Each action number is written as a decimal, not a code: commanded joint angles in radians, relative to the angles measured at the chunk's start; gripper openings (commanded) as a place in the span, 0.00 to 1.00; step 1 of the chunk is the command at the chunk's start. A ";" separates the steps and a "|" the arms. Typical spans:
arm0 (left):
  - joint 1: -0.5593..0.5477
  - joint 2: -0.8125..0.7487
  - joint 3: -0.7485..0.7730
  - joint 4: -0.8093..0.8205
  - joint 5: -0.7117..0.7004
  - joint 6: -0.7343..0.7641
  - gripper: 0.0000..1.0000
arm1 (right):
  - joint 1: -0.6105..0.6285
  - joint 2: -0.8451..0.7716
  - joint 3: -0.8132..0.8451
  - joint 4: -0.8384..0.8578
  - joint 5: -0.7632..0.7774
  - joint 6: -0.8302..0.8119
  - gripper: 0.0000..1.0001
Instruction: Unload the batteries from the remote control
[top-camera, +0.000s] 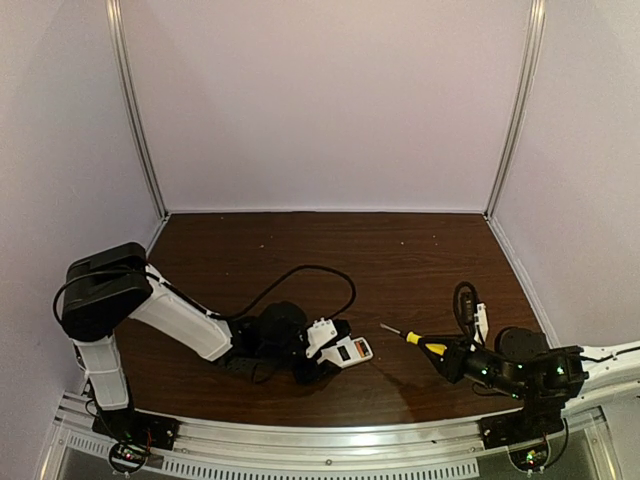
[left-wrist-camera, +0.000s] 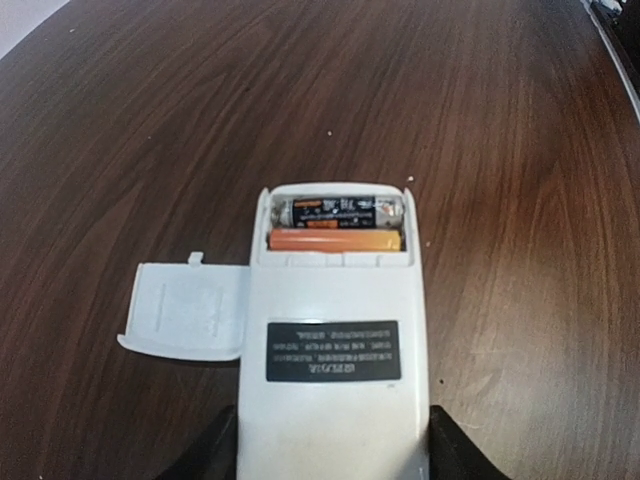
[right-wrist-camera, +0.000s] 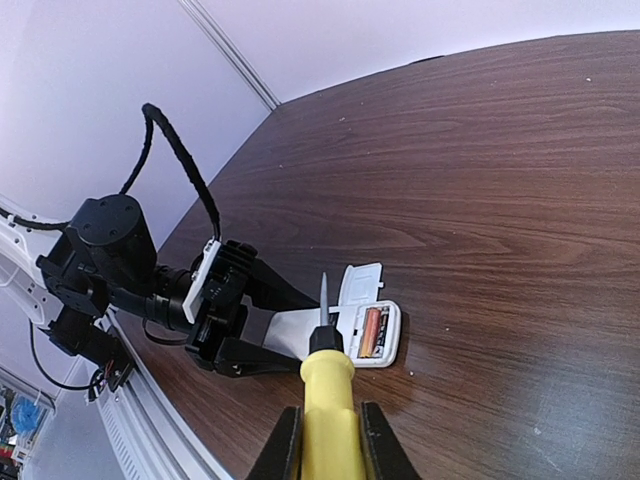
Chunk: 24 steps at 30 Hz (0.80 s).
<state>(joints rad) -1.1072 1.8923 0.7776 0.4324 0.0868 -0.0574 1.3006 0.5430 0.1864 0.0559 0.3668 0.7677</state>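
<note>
Yellow-handled screwdriver sits clamped in the right gripper; the left gripper straddles the remote control on the table, whether it grips unclear. Batteries lie recessed in its open bay: light, stiff, slick (pry at one end). Both wrist views separate dark cell from orange

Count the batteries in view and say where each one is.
2. Both lie inside the opened remote control: the dark battery at its far end, the orange battery right beside it, nearer the label. No other shows in any view.
</note>
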 joint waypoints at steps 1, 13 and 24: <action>-0.021 0.012 0.000 -0.088 -0.041 0.009 0.39 | -0.003 -0.027 -0.006 -0.021 0.009 0.002 0.00; -0.144 -0.071 0.081 -0.279 -0.352 0.008 0.00 | -0.003 -0.047 0.067 -0.109 0.024 -0.062 0.00; -0.276 -0.186 0.080 -0.353 -0.795 0.033 0.00 | -0.003 0.054 0.191 -0.165 0.004 -0.134 0.00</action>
<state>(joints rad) -1.3552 1.7527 0.8623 0.0498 -0.4908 -0.0582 1.3006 0.5564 0.3264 -0.0731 0.3706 0.6754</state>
